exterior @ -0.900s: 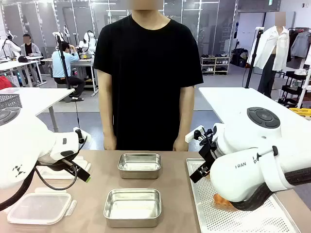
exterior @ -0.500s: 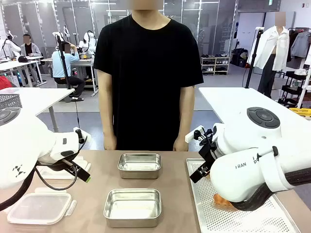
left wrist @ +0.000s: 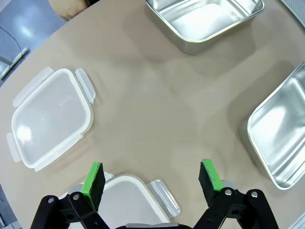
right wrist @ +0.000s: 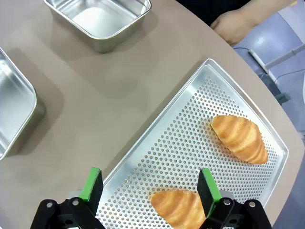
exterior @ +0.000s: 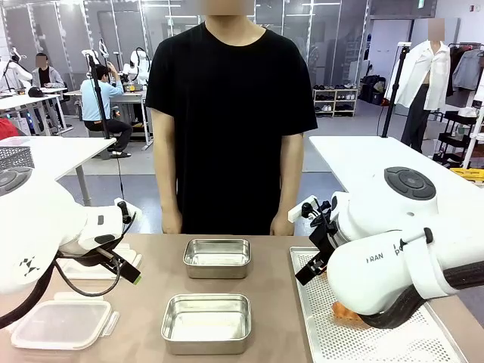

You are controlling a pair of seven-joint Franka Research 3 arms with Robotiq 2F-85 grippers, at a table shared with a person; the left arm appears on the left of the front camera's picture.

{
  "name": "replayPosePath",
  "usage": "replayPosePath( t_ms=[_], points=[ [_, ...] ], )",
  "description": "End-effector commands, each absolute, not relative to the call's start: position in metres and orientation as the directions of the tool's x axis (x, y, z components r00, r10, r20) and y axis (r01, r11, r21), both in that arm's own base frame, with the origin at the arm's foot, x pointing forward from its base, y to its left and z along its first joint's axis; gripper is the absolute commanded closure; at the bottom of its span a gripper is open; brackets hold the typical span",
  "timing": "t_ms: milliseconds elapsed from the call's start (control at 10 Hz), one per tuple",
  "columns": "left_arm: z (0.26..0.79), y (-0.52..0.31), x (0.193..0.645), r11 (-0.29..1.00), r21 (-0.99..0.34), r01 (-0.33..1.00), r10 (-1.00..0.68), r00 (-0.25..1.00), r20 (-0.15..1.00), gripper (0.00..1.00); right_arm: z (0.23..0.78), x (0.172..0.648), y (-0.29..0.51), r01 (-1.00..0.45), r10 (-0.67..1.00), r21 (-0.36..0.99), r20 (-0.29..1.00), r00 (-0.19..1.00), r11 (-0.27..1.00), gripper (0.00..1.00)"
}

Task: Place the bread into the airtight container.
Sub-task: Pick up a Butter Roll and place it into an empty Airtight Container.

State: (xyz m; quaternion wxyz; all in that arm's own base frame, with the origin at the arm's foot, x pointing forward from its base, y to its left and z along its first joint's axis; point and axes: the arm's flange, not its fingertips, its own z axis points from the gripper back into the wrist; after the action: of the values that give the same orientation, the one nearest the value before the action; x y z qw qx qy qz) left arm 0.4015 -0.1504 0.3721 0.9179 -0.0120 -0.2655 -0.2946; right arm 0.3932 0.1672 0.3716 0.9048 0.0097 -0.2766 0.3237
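No movement: both croissants [right wrist: 238, 138] on tray [right wrist: 162, 143], beside steel containers [exterior: 206, 323].

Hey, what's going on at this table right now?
A person stands at the far side of the table. The robot's left gripper and right gripper are open, holding nothing. The right one hangs above a perforated tray with two croissants; the left is over two plastic lids. Two steel containers in the middle are empty: no bread packed yet.

White arms [exterior: 393, 265], black jaws, green pads [left wrist: 93, 179]
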Motion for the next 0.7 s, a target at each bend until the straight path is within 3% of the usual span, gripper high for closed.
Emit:
replayPosePath(
  t_ms=[0,300,600],
  points=[
    [0.392,-0.148,0.408,0.806,0.176,0.566,-0.574,0.671,0.469,0.0,0.392,0.396,0.16,-0.585,0.56,-0.127,0.504,0.658,0.801,0.0],
    [0.477,-0.136,0.411,0.827,0.002,0.562,-0.492,0.722,0.487,0.0,0.491,0.393,0.134,-0.571,0.516,-0.059,0.514,0.686,0.819,0.0],
    [0.592,-0.093,0.384,0.794,-0.079,0.602,-0.489,0.711,0.506,0.0,0.599,0.37,0.085,-0.594,0.536,-0.036,0.478,0.696,0.804,0.0]
  ],
)
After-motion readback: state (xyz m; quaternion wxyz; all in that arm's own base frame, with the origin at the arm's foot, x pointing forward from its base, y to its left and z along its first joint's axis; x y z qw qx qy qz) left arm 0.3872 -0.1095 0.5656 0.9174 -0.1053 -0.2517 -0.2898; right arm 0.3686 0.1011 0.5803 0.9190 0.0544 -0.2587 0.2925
